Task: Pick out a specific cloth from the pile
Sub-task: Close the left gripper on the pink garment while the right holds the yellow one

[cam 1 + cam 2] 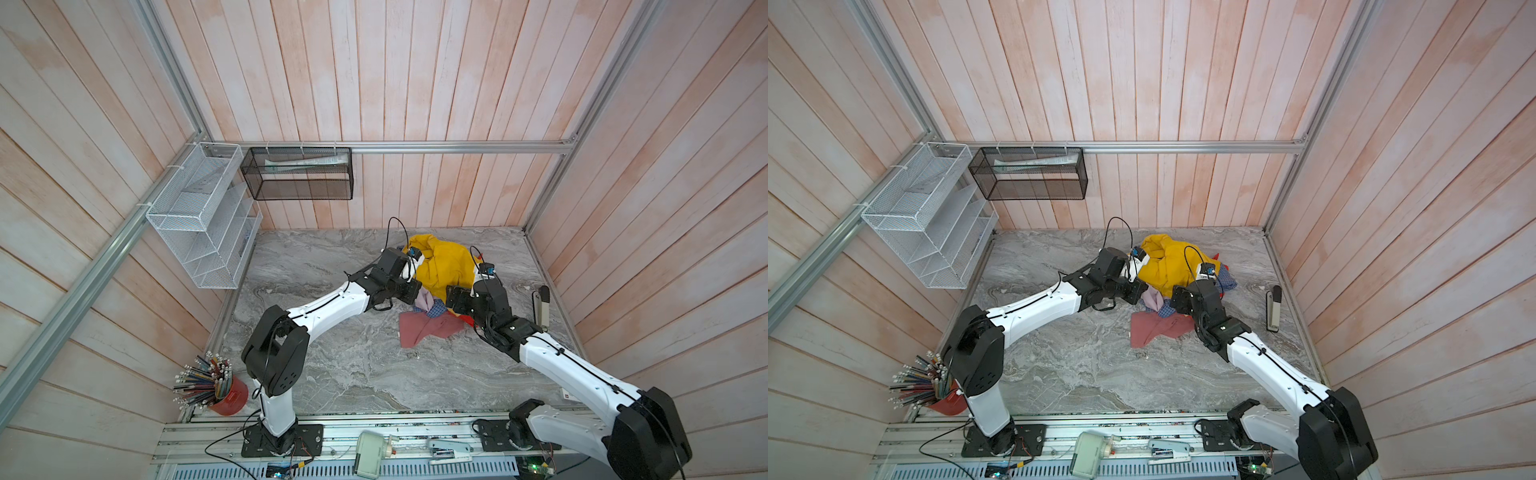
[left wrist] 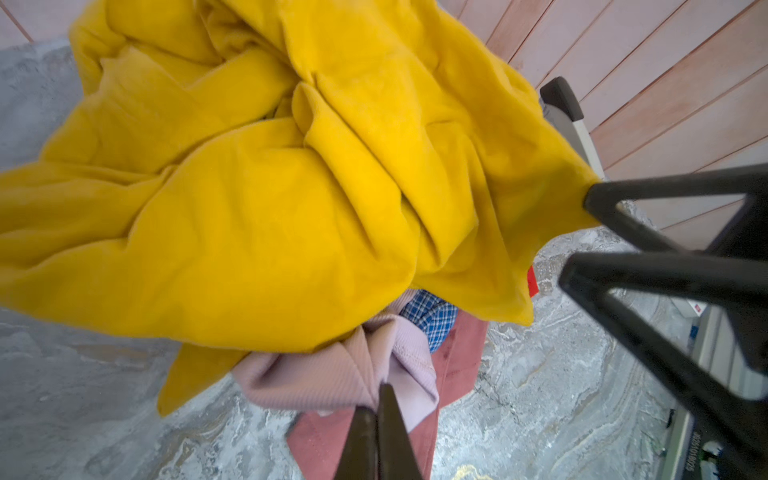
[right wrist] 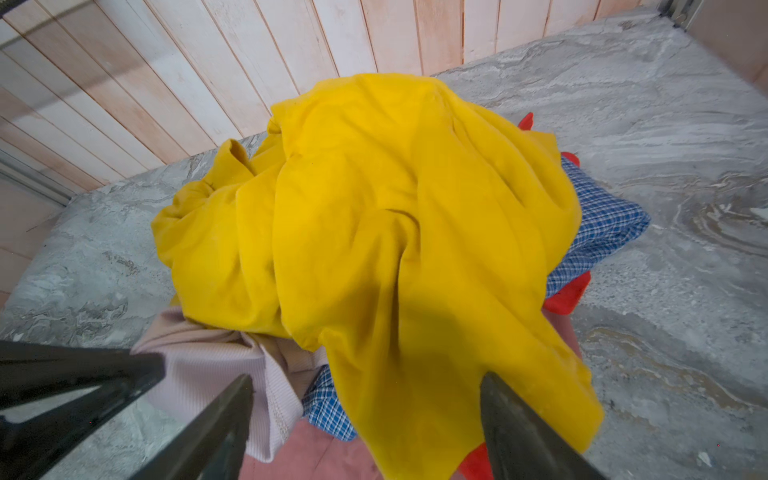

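Left gripper (image 2: 376, 399) pinches the cloth (image 2: 316, 374) at the pile's (image 2: 291, 187) edge

Walls: pale pink-white wooden plank walls (image 1: 415, 83) on three sides.
Worktop: grey veined marble-look worktop (image 1: 332, 365).
Frame: silver aluminium rail (image 1: 457, 146) across the back wall.
Fittings: white wire rack (image 1: 195, 220) and black mesh basket (image 1: 299, 189), both wall-hung.
Light: soft, even.

You have bright, even, soft light in both top views, with the walls (image 1: 415, 83) bowing most toward 9 and 3 o'clock. In the right wrist view a shadow darkens the near side of the pile (image 3: 419, 332).
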`<state>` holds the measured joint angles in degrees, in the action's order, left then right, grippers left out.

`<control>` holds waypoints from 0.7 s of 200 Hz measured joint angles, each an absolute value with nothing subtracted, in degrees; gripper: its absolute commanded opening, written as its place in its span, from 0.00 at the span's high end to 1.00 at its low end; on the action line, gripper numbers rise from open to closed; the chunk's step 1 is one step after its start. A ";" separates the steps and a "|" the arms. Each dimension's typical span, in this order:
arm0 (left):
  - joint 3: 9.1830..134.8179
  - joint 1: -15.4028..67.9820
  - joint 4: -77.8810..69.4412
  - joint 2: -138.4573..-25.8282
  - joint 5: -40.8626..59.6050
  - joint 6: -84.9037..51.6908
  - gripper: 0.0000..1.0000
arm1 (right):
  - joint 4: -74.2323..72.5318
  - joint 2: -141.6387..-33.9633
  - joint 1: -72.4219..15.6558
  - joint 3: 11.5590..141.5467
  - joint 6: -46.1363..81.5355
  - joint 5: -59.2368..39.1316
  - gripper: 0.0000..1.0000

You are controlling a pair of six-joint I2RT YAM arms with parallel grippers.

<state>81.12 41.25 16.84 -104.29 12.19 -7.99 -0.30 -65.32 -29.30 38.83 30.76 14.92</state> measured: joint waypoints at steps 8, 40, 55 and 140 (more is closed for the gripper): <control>81.65 41.43 17.34 -104.07 11.68 -7.49 1.00 | -1.15 -65.63 -29.23 38.37 31.46 14.39 0.14; 82.70 42.50 18.94 -102.32 10.39 -5.10 1.00 | -3.38 -67.40 -28.95 37.08 34.41 13.08 0.14; 82.85 43.05 19.33 -101.16 9.82 -4.14 1.00 | -4.36 -68.27 -28.64 36.88 35.79 12.58 0.14; 83.57 43.79 21.89 -93.78 5.02 -1.15 1.00 | -8.38 -71.46 -27.16 36.56 41.85 12.14 0.14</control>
<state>83.57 43.79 21.89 -93.78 5.02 -1.15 -8.38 -71.46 -27.16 36.56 41.85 12.14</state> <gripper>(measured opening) 0.053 0.858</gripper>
